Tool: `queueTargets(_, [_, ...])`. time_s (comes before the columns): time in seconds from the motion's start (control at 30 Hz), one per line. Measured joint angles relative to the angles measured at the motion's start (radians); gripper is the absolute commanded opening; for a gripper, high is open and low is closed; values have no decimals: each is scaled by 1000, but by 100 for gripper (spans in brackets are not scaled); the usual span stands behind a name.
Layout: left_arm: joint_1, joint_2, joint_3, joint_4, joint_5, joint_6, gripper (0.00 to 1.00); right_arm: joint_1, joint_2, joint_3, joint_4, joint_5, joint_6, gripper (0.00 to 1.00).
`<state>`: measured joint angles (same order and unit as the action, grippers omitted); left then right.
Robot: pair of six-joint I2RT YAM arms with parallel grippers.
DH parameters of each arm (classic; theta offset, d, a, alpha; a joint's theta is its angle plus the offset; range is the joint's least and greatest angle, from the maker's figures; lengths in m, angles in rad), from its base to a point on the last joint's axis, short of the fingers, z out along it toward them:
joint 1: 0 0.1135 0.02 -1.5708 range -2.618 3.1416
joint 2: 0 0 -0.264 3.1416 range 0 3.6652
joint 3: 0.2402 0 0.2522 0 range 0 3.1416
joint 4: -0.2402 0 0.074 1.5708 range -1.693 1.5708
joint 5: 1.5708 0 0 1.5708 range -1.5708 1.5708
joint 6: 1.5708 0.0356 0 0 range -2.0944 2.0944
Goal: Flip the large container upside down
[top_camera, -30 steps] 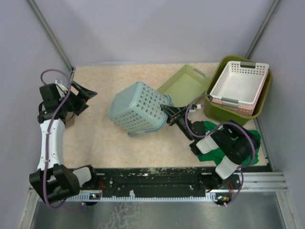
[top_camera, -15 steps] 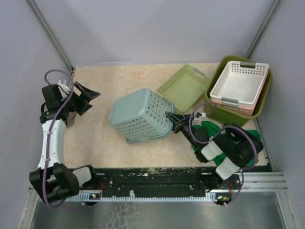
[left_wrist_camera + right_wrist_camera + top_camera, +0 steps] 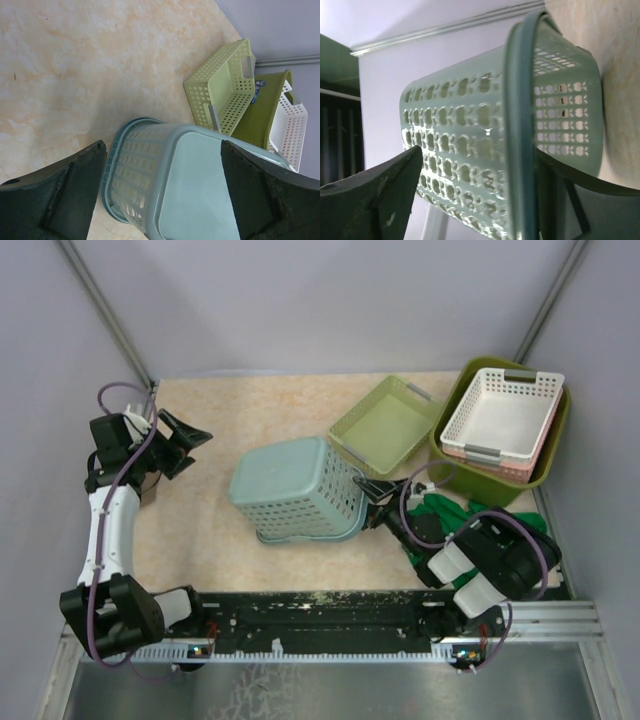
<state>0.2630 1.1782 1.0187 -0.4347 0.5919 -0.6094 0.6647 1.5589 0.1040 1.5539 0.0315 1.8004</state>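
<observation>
The large container (image 3: 290, 490) is a pale teal perforated basket in the middle of the table. It stands almost upside down, with its solid base up and its rim low against the table. In the left wrist view the container (image 3: 200, 185) shows that base. My right gripper (image 3: 372, 502) is at its right side, open. In the right wrist view, the container's (image 3: 470, 140) rim runs between the spread jaws of the gripper (image 3: 479, 155), close to the right finger, with a gap on the other side. My left gripper (image 3: 195, 450) hangs open at the table's left, apart from the container.
A yellow-green basket (image 3: 385, 425) lies behind the container. At the back right an olive-green tub (image 3: 480, 480) holds a white basket (image 3: 500, 415) on a pink tray (image 3: 490, 462). A green cloth (image 3: 440, 510) lies under my right arm.
The container has tipped from leaning on its side to base up. My right gripper came toward the near edge with its rim and has opened. The left arm barely shifted.
</observation>
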Motion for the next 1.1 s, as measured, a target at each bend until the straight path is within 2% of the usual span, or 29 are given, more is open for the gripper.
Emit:
queueTargets(0.13, [-2,1,1,0,4,8,100,0,-141,1,-181,-24,9,91])
queueTargets(0.27, [-6,26,24,-2,8,15,100,0,-351,74,-652,-52,-15,92])
queueTargets(0.4, [-8,40,30,-2,11,16,100,0,-460,242,-1097,-31,-89,93])
queueTargets(0.53, [-16,40,30,-2,12,23,100,0,-485,338,-1371,0,-126,93])
queueTargets(0.73, [-26,40,30,-2,12,34,100,0,-475,341,-1610,11,-138,93])
queueTargets(0.93, [-76,47,72,-26,10,77,100,0,-481,342,-1717,64,-143,94])
queueTargets(1.0, [-151,60,137,-50,-21,120,99,0,-493,342,-1743,85,-159,94])
queueTargets(1.1, [-333,69,252,-71,-106,188,99,0,-547,343,-1770,119,-229,92])
